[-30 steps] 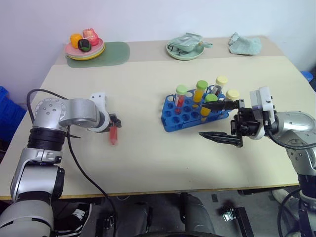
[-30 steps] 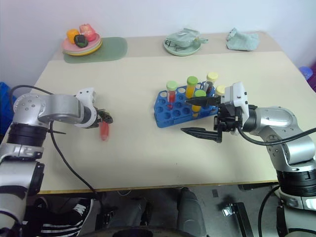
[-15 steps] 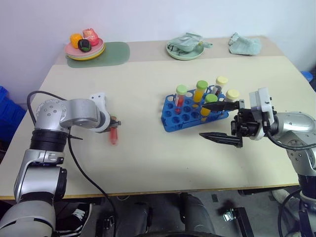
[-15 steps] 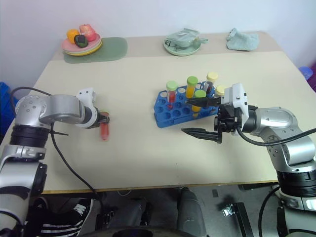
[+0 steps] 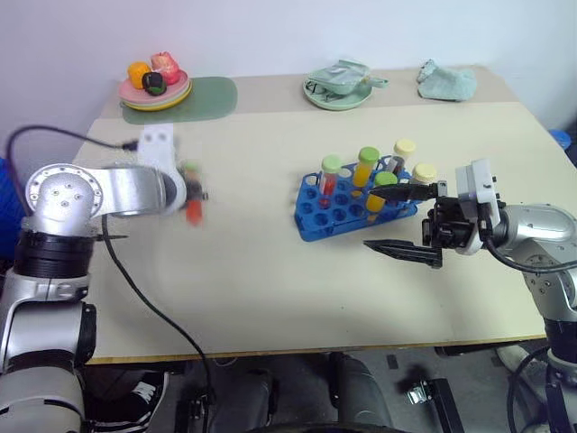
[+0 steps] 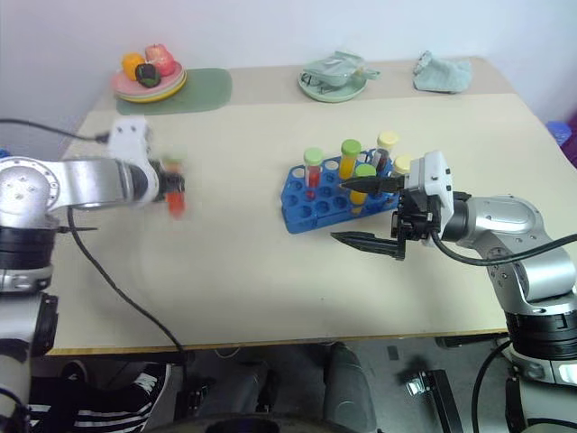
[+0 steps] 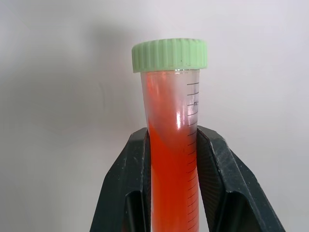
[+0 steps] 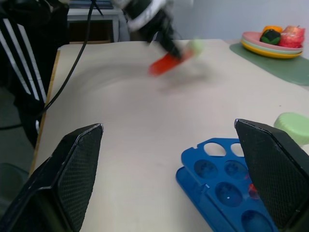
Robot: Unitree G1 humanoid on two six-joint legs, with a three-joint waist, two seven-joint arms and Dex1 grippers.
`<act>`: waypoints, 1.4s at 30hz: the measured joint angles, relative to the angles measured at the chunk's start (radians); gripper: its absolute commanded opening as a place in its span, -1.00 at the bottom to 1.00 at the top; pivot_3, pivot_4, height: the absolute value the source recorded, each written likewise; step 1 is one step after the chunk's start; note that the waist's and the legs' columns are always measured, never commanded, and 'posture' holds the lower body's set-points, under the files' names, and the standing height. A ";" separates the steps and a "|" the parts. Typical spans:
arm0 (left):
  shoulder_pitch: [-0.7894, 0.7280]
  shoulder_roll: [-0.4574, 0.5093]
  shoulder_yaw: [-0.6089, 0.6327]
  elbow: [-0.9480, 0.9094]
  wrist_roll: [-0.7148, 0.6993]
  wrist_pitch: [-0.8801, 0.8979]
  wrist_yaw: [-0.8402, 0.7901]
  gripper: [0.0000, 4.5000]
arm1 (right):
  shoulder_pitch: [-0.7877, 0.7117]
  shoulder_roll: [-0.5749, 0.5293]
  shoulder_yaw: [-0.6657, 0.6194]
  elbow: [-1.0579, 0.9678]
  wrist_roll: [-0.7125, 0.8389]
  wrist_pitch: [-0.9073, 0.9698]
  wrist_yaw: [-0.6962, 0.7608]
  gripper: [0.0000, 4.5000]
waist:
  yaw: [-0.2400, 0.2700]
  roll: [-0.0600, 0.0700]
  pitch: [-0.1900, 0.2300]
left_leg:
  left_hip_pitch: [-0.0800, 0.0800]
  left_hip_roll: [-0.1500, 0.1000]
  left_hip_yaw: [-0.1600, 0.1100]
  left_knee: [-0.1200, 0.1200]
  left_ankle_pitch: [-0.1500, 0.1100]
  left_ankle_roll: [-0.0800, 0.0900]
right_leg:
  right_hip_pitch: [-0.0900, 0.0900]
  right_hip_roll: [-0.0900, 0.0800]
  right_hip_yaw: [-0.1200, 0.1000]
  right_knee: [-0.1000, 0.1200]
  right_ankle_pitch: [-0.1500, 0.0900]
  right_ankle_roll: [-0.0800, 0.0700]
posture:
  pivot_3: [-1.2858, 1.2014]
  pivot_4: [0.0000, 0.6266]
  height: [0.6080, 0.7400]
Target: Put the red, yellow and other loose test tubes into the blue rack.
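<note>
With the clear plastic test tube of red liquid and pale green screw cap (image 7: 171, 135) clamped between the two black fingers of the left gripper (image 7: 174, 193), the tube stood clear of the pale beige surface (image 5: 270, 280) at the robot's left side. In the left wrist view the cap end projected beyond the fingertips, and the tube's long axis ran across the line of the gripper. The bright blue rectangular plastic rack (image 5: 347, 207) lay well apart from the tube, toward the robot's right, and already carried several capped tubes upright in its far rows, while the near rows of round holes were open. The right gripper (image 5: 403, 221) hovered just beside the rack's near right corner, fingers spread wide and holding nothing. The right arm was the nearer to the rack; the left arm carried the tube. By judgement, the coming move called for travel rightward and for the capless end to be turned downward over a free hole.
</note>
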 measured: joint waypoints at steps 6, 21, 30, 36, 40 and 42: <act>0.238 -0.040 0.001 -0.224 0.414 -0.430 -0.571 -0.69 | -0.011 0.010 -0.019 -0.001 0.001 0.003 -0.050 1.00 | -0.004 0.001 0.000 | 0.000 0.003 0.003 -0.001 0.000 0.000 | -0.001 0.000 0.000 -0.001 0.000 0.000 | 0.03 -0.52 1.00; 0.390 -0.363 -0.013 -0.076 0.793 -1.120 -1.379 -0.69 | 0.043 0.015 -0.054 -0.010 0.000 0.007 -0.123 1.00 | 0.002 0.000 0.000 | -0.002 0.003 0.003 0.001 -0.001 0.002 | 0.000 0.000 0.000 -0.002 0.001 -0.001 | 0.03 -0.52 1.00; 0.204 -0.647 -0.059 0.362 0.985 -1.416 -1.544 -0.69 | 0.120 -0.005 -0.125 -0.034 0.002 0.029 -0.146 1.00 | 0.025 0.000 -0.001 | 0.001 0.002 0.005 0.002 -0.002 0.004 | 0.004 0.000 -0.001 -0.004 0.002 -0.001 | 0.03 -0.52 1.00; 0.209 -0.670 -0.079 0.378 1.018 -1.462 -1.620 -0.69 | 0.117 -0.002 -0.153 -0.058 0.002 0.036 -0.192 1.00 | 0.023 0.000 -0.001 | 0.000 0.003 0.004 0.002 -0.002 0.004 | 0.003 0.000 -0.001 -0.004 0.002 -0.001 | 0.03 -0.52 1.00; 0.278 -0.617 -0.081 0.252 0.980 -1.394 -1.685 -0.69 | 0.051 0.034 -0.155 -0.059 0.004 0.035 -0.257 1.00 | 0.021 0.000 -0.001 | 0.001 0.004 0.003 0.002 -0.002 0.004 | 0.003 0.000 0.000 -0.003 0.002 -0.001 | 0.03 -0.52 1.00; 0.318 -0.594 -0.085 0.184 0.963 -1.359 -1.711 -0.69 | 0.035 0.039 -0.140 -0.058 -0.003 0.031 -0.265 1.00 | 0.026 0.000 -0.001 | 0.001 0.003 0.003 0.002 -0.002 0.004 | 0.003 0.000 0.000 -0.003 0.002 -0.001 | 0.03 -0.52 1.00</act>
